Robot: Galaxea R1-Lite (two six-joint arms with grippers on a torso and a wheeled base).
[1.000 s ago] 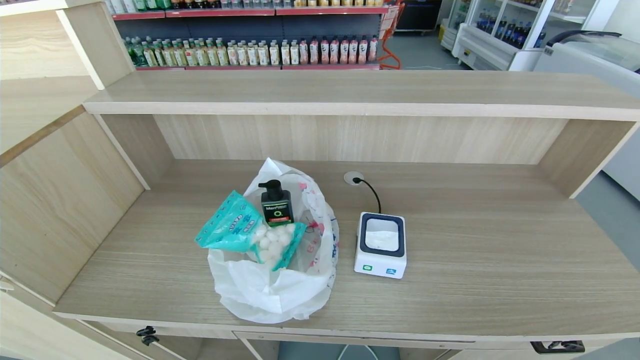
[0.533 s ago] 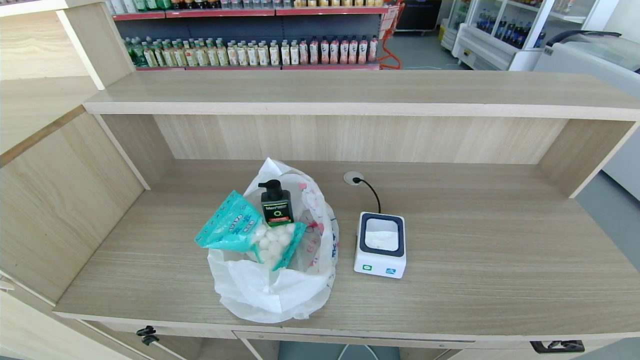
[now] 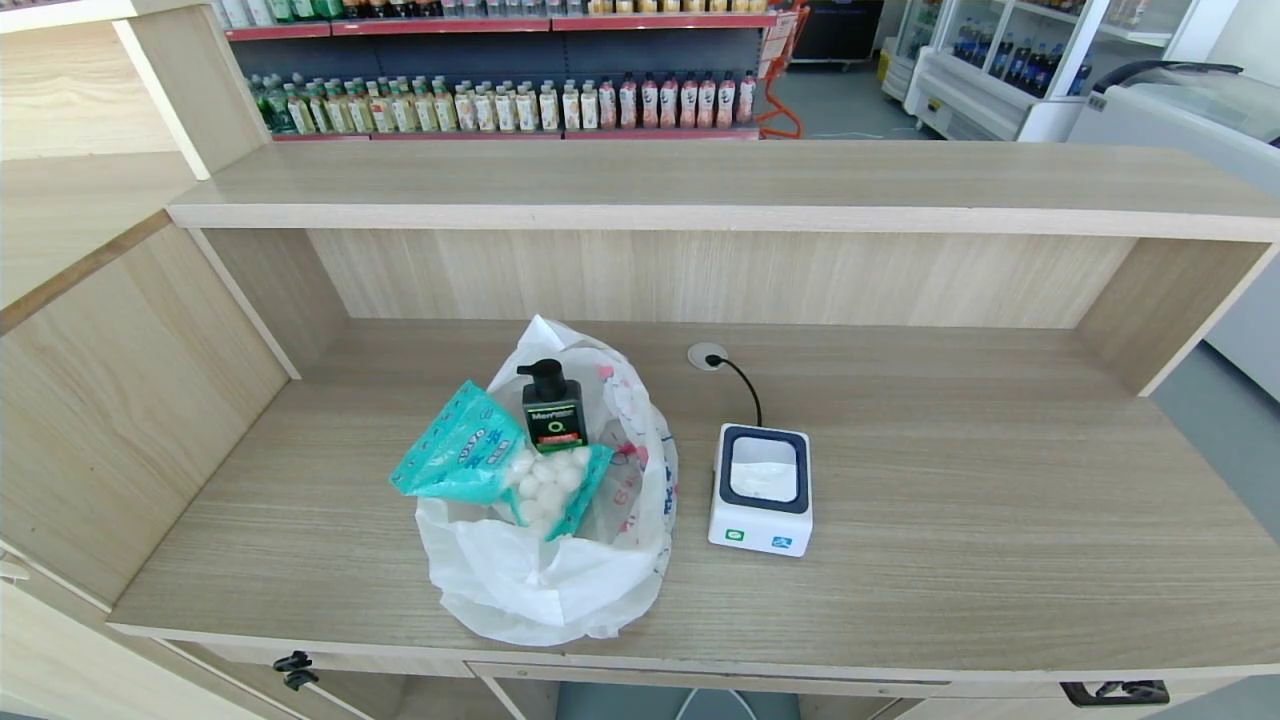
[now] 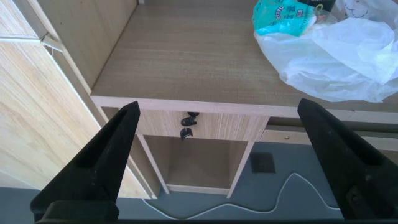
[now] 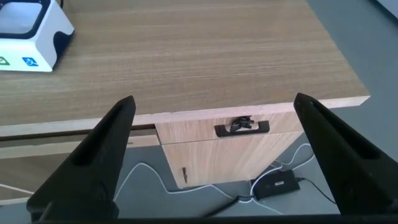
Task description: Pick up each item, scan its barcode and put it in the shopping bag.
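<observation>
We saw the white shopping bag standing open on the wooden counter, left of centre and near the front edge. A black pump bottle stood upright inside the bag, at the back. A teal pack of cotton balls lay tilted across the bag's mouth in front of the bottle, with its left end sticking out over the rim. We could not tell whether the pack touched the bottle.

The white barcode scanner sat just to the right of the bag, with a small gap between them and its window facing up. A black cable ran from the scanner's back to a round grommet in the counter.

The left gripper hung low in front of the counter's front-left edge. Its fingers were spread wide with nothing between them, and a black drawer latch was beyond it. The right gripper hung low in front of the front-right edge, also spread wide and holding nothing, facing another latch.

Shelves of bottles stood behind the counter.
</observation>
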